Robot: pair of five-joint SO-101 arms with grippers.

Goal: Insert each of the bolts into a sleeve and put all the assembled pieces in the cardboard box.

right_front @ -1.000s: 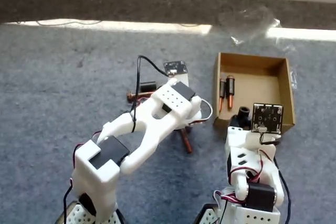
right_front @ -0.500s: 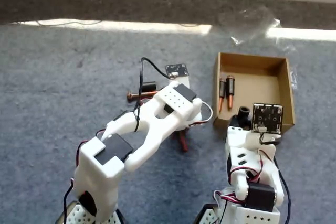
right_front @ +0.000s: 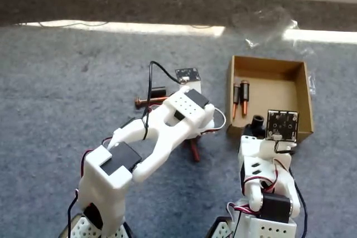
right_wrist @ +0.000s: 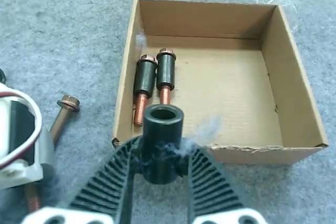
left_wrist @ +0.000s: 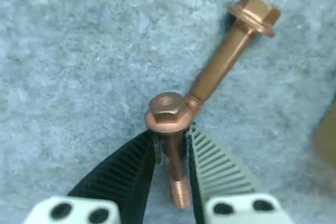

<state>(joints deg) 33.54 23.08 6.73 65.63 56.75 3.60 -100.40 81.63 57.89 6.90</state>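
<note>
Bolt [left_wrist: 174,157] sits pinched (head sticking out) in left claw [left_wrist: 172,135].

— Was any lettering, label, number or sign readable?
— None was. No surface carried print that could be made out, from above or from either wrist.

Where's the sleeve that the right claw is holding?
Right wrist view: the sleeve stands upright in the right claw, by the cardboard box's near wall, near the two assembled pieces inside.
</note>
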